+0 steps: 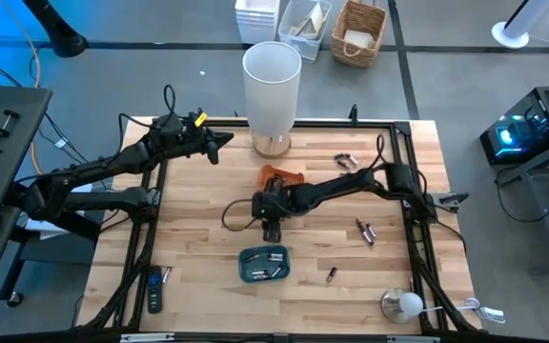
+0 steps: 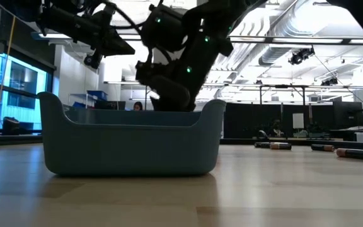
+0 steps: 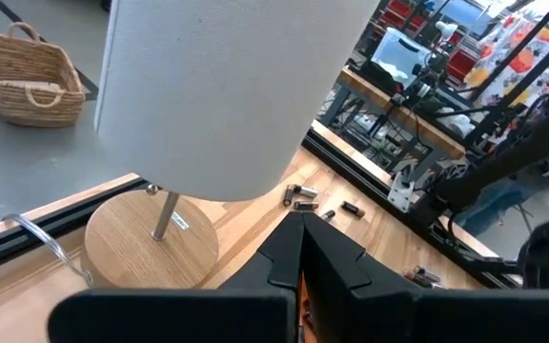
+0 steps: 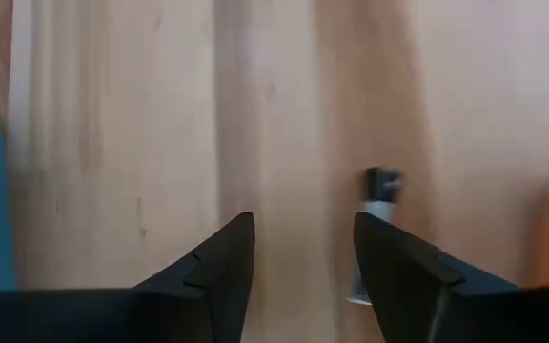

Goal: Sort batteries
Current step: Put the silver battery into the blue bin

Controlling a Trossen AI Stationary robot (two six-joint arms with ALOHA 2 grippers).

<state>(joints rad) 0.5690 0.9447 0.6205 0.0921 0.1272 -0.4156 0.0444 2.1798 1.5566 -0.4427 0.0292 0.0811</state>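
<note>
My right gripper (image 1: 273, 232) points down at the middle of the table, between an orange tray (image 1: 281, 176) and a blue tray (image 1: 264, 264) that holds several batteries. Its fingers (image 4: 219, 262) stand open. One battery (image 4: 379, 195) lies on the wood, partly hidden behind one fingertip and outside the gap. Loose batteries lie at the far right (image 1: 346, 160), at the right (image 1: 365, 231) and near the front (image 1: 331, 274). My left gripper (image 1: 219, 145) hangs shut and holding nothing at the far left, pointing at a lamp.
A lamp with a tall white shade (image 1: 273, 81) and a round wooden base (image 3: 151, 238) stands at the far edge. A black remote (image 1: 153, 291) lies at the near left and a round bulb-like object (image 1: 403, 305) at the near right. Black frame rails (image 1: 403, 143) border the table.
</note>
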